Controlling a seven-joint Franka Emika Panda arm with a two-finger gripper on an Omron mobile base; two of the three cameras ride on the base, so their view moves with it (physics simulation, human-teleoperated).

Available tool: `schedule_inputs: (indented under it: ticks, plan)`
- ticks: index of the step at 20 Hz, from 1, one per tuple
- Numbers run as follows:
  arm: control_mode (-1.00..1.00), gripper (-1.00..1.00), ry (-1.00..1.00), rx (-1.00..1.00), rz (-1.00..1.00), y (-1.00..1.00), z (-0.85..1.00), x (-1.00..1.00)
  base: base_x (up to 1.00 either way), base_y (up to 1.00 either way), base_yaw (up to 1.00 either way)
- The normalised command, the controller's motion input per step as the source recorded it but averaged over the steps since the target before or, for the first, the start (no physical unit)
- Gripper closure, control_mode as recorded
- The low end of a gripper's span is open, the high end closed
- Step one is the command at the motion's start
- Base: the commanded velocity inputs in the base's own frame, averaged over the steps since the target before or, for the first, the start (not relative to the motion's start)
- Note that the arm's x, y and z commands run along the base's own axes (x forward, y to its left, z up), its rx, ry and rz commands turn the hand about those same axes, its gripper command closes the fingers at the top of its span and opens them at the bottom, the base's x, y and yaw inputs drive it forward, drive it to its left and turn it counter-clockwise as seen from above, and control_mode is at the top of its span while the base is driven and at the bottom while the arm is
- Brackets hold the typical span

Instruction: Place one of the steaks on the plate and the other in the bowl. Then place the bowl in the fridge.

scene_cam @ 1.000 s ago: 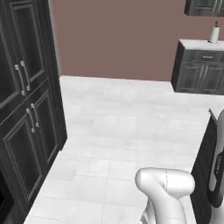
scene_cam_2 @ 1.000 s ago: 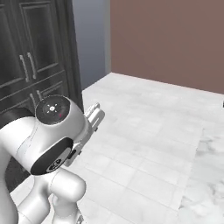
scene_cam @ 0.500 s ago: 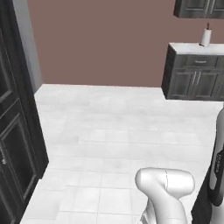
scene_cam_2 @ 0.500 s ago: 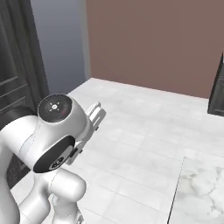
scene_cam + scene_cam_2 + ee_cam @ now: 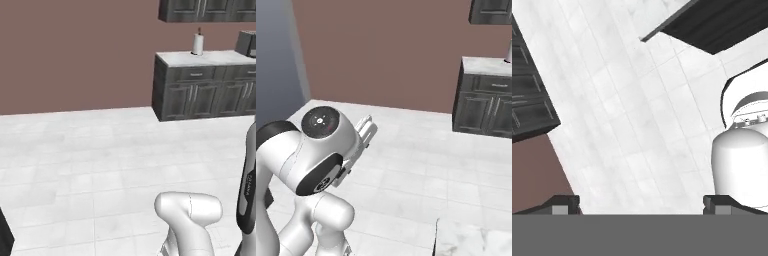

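The steaks, the plate, the bowl and the fridge are out of view. My gripper point(image 5: 642, 204) is open in the hand view. Its two dark fingertips point(image 5: 564, 203) stand far apart at the bottom with nothing between them, looking down at white floor tiles. In the right base view the white arm point(image 5: 316, 155) is folded close over the base, with the hand point(image 5: 362, 131) tucked by the big round joint.
A dark cabinet run with a pale marble top point(image 5: 200, 85) stands against the brown wall, carrying a paper towel roll point(image 5: 198, 44) and a dark appliance point(image 5: 246, 42). Upper cabinets point(image 5: 205, 9) hang above. A marble counter corner point(image 5: 476, 241) is close at the lower right. Open tiled floor point(image 5: 100, 150) lies ahead.
The whole picture has slid: the camera has turned right, the tall dark cabinets have left the frame and the counter with the paper towel roll has come toward the middle. Arm and gripper look unchanged.
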Motion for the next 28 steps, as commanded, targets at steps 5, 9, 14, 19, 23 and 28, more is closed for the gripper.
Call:
schedule_inputs:
  ticks: [5,9,14,19,23,28]
  plan:
    - [1.0,-1.0,0.0,0.0,0.0,0.0,0.0,0.0,1.0,0.11,-0.38]
    - [1.0,-1.0,0.0,0.0,0.0,0.0,0.0,0.0,1.0,0.11,-0.42]
    - [1.0,-1.0,0.0,0.0,0.0,0.0,0.0,0.0,1.0,0.04,-0.44]
    - [1.0,-1.0,0.0,0.0,0.0,0.0,0.0,0.0,1.0,0.0,-0.36]
    - [1.0,-1.0,0.0,0.0,0.0,0.0,0.0,0.0,1.0,-0.01,-0.31]
    - [1.0,-1.0,0.0,0.0,0.0,0.0,0.0,0.0,1.0,-0.31,-0.14]
